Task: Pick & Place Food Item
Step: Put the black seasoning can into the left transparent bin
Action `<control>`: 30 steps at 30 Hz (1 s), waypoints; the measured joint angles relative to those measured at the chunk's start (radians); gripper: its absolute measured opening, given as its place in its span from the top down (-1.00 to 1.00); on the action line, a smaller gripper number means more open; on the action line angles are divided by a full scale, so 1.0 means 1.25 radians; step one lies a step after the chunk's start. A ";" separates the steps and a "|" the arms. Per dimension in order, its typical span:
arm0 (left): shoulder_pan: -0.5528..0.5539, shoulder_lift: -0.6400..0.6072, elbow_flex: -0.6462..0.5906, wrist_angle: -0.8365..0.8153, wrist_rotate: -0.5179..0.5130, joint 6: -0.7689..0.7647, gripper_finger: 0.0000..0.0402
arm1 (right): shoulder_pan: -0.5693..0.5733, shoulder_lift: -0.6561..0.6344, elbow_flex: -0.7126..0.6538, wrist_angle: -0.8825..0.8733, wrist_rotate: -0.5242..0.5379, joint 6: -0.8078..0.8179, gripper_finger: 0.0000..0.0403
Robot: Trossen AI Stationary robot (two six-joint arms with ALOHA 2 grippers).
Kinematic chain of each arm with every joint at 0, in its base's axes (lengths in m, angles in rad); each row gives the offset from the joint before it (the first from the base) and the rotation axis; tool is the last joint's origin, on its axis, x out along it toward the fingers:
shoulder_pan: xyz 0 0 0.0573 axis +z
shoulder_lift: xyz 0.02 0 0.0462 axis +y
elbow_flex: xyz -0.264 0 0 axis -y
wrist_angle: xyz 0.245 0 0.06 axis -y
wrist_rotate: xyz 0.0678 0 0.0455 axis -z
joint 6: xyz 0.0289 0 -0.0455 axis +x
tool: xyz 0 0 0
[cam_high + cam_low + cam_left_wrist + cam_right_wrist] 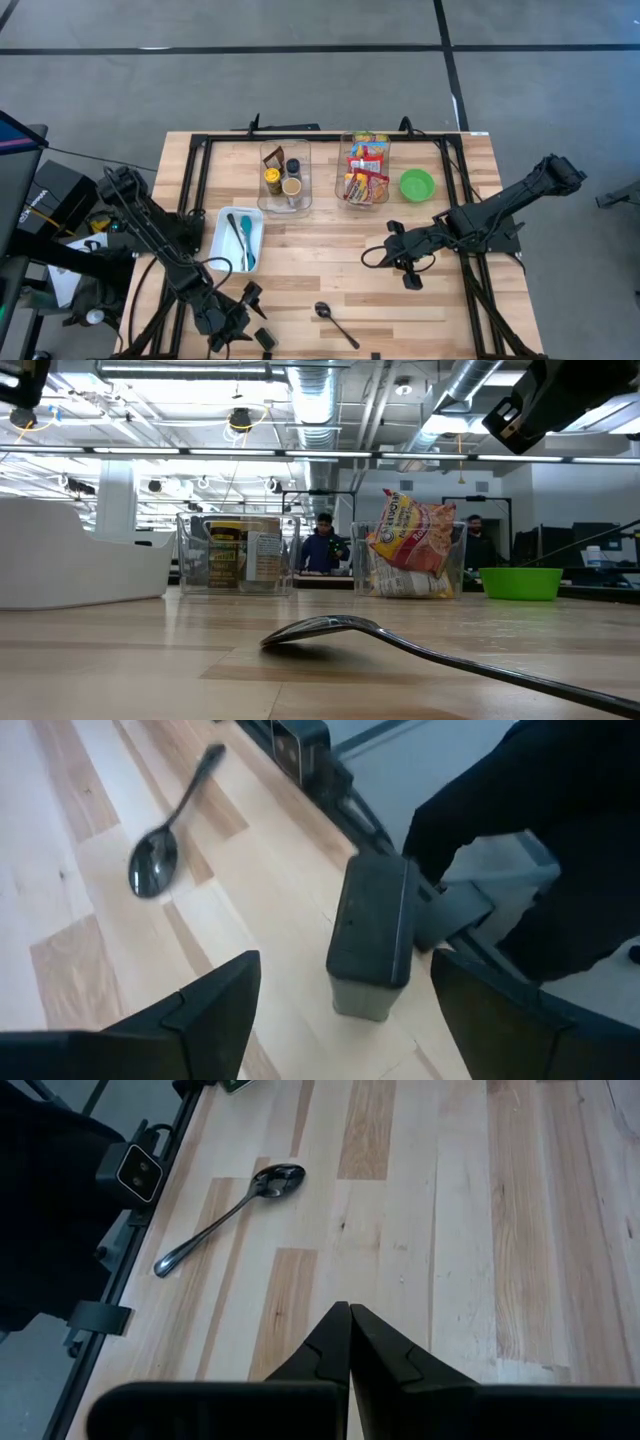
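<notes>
We are observing the left gripper (243, 318) positioned low at the near edge of the wooden table (330, 270), on the left side, with its fingers (215, 1010) standing wide apart and nothing between them. In the left wrist view a small dark block (372, 935) is lying on the wood between the spread fingers but clear of both — we cannot tell what it is. The right gripper (408, 270) is hanging well above the table right of centre, its fingers pressed fully together and empty, as the right wrist view is showing.

We are noting a dark metal spoon (336, 322) lying alone on the bare wood near the front edge, between the two grippers and touched by neither; in the low view it is resting bowl-down with its handle running toward the right.

The food items are sitting at the far side of the table: a clear bin of snack packets (365, 170) at centre and, just to its left, a clear bin holding jars (284, 176). A green bowl (417, 184) is standing just to the right of the snack bin. A white tray (236, 238) holding utensils is lying near the left arm — well apart from the spoon.
</notes>
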 joint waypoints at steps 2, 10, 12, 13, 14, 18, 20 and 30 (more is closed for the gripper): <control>0.000 0.020 0.000 -0.001 0.000 0.000 -0.44 | 0.000 0.000 0.000 0.000 0.000 0.000 1.00; 0.000 0.075 0.000 0.063 0.004 -0.003 -0.44 | 0.000 0.000 0.000 0.000 0.000 0.000 1.00; 0.000 0.085 0.000 0.078 0.004 -0.003 -0.44 | 0.000 0.000 0.000 0.000 0.000 0.000 1.00; 0.000 0.089 0.000 0.078 0.004 -0.003 -0.44 | 0.000 0.000 0.000 0.000 0.000 0.000 1.00; 0.000 0.094 0.000 0.080 0.004 -0.003 -0.44 | 0.000 0.000 0.000 0.000 0.000 0.000 1.00; 0.000 0.118 0.000 0.108 0.004 -0.003 -0.44 | 0.000 0.000 0.000 0.000 0.000 0.000 1.00; 0.000 0.128 0.001 0.130 0.004 -0.003 -0.44 | 0.000 0.000 0.000 0.000 0.000 0.000 1.00; 0.000 0.138 0.001 0.193 0.004 0.001 -0.44 | 0.000 0.000 0.000 0.000 0.000 0.000 1.00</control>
